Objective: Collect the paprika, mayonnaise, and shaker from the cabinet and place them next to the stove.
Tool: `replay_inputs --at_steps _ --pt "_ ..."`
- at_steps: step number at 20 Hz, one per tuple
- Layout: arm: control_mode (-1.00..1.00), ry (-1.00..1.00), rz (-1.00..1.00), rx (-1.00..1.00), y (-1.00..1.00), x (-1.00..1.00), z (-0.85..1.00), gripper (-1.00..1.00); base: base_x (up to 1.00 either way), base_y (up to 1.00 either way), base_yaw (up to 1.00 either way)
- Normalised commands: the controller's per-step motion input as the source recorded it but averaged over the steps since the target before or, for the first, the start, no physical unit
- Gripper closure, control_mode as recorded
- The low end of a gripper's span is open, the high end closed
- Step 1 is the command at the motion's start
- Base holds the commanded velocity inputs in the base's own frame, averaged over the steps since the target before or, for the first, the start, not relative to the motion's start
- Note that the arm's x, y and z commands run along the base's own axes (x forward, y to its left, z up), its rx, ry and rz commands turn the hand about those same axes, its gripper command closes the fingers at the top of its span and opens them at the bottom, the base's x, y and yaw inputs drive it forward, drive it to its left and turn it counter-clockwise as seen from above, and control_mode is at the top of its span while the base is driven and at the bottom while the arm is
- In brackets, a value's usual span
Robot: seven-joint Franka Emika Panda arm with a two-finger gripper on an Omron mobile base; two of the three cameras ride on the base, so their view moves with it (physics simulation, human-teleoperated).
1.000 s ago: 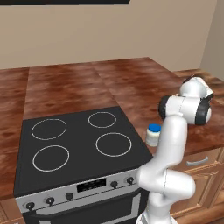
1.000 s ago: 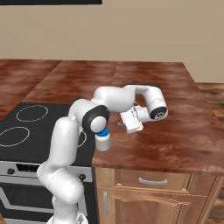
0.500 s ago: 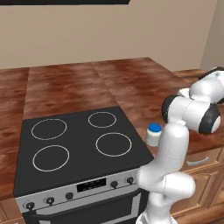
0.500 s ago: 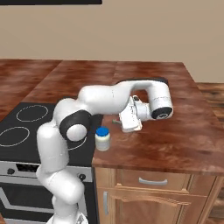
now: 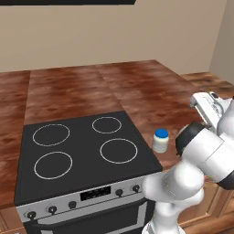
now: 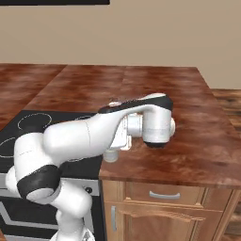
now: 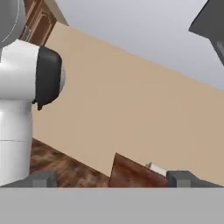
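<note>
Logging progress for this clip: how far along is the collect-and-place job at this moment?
Done: the mayonnaise stands upright on the counter right beside the stove. In hand: nothing; the gripper is open and empty, pointing at the wall. Left: the paprika and the shaker are not next to the stove yet.

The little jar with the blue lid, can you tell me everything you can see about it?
The small whitish jar with a round blue lid is squat, with a pale, smooth body that looks like plastic or glass. Its lid is on. It stands upright on the brown wooden counter, just beside the right edge of the black glass stove, near the front. Nothing is holding it. In the right base view the white arm hides most of it, leaving the bottom showing.
</note>
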Motion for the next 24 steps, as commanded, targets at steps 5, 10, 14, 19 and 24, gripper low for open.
replay_inputs --at_steps 5,10,14,19,24 --pt "-1.00 -0.08 -0.24 -0.03 0.93 -0.76 0.16 -1.00 0.00 0.00 0.00" --pt "-1.00 0.00 -0.25 -0.06 0.91 -0.62 0.21 -1.00 0.00 0.00 0.00" --pt "-1.00 0.12 -0.26 -0.05 0.59 -0.47 0.43 -1.00 0.00 0.00 0.00" --pt "-1.00 0.21 -0.31 -0.10 0.65 -0.29 0.40 -1.00 0.00 0.00 0.00" --pt "-1.00 0.19 -0.34 -0.15 0.53 -0.16 0.01 -1.00 0.00 0.00 0.00"
